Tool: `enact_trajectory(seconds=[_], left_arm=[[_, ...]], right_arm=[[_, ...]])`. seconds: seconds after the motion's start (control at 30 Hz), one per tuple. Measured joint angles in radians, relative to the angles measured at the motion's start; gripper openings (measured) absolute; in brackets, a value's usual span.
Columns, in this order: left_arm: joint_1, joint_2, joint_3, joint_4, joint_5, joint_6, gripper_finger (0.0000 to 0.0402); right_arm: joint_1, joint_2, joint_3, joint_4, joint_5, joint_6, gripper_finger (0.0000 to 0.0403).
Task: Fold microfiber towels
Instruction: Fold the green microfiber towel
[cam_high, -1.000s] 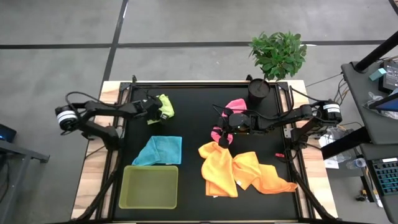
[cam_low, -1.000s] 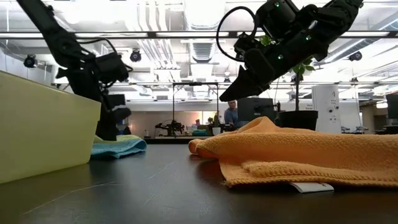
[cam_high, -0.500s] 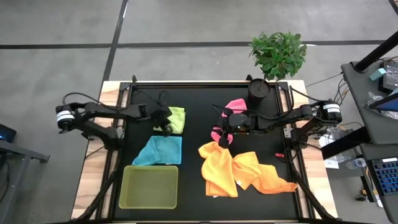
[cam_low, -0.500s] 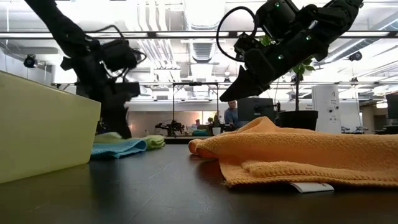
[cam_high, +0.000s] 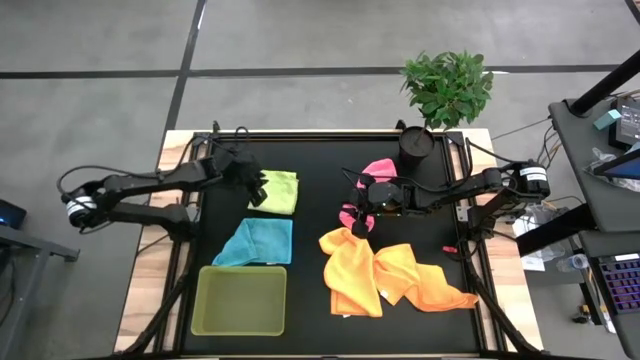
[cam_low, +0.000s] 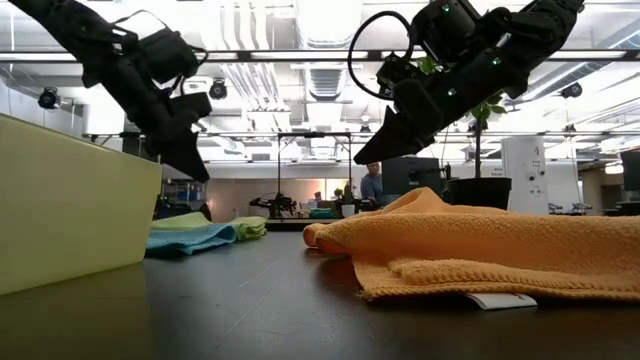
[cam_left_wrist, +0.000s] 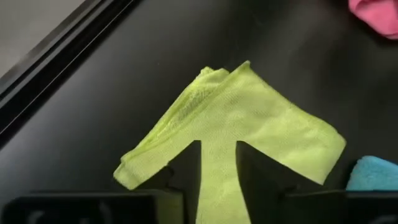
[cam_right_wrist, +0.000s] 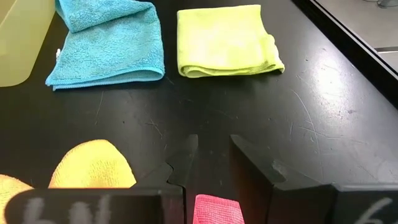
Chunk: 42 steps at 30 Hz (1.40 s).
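Observation:
A lime-green towel (cam_high: 281, 192) lies folded flat at the far left of the black table, with a folded light blue towel (cam_high: 257, 242) nearer the front. My left gripper (cam_left_wrist: 218, 144) hangs open above the lime-green towel's (cam_left_wrist: 249, 124) left edge, touching nothing. A pink towel (cam_high: 378, 170) lies under my right gripper (cam_high: 357, 228), which hangs open above the table. Through the gap between its fingers the pink towel (cam_right_wrist: 214, 213) shows. Yellow and orange towels (cam_high: 390, 275) lie crumpled at the front right.
A translucent lime-green tray (cam_high: 242, 300) stands at the front left, next to the blue towel. A potted plant (cam_high: 415, 145) stands at the far edge behind the right arm. Bare black table shows between the lime-green towel and the pink one.
My left gripper has carried the bunched lime-green towel from the far left a little toward the right and near edge and set it down. It has let go, risen and drawn back toward the left. The towel now lies flat and folded. My right arm has kept still.

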Motion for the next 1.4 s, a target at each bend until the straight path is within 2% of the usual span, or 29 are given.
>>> enact_trajectory(seconds=[0.2, 0.47, 0.63, 0.87, 1.03, 1.27, 1.4], left_arm=[[0.045, 0.037, 0.0, -0.001, -0.111, -0.085, 0.0128], [0.158, 0.175, 0.002, 0.025, -0.114, -0.182, 0.0168], [0.162, 0.252, 0.002, 0.08, -0.105, -0.185, 0.0194], [0.162, 0.285, 0.003, 0.098, -0.076, -0.175, 0.0195], [0.162, 0.271, 0.003, 0.114, -0.085, -0.138, 0.0155], [0.162, 0.237, 0.004, 0.155, -0.085, -0.115, 0.0023], [0.162, 0.205, 0.004, 0.154, -0.086, -0.101, 0.0008]], right_arm=[[0.0, 0.0, 0.0, 0.0, 0.0, -0.002, 0.0082], [0.0, 0.0, -0.002, 0.0, 0.0, -0.014, 0.0082], [0.0, 0.0, -0.003, 0.0, 0.0, -0.018, 0.0082], [-0.001, 0.0, -0.003, 0.0, 0.0, -0.021, 0.0082], [-0.001, 0.0, -0.003, 0.0, 0.001, -0.024, 0.0082], [-0.002, 0.0, -0.003, 0.0, 0.001, -0.026, 0.0082], [-0.002, 0.0, -0.003, 0.0, 0.001, -0.026, 0.0082]])
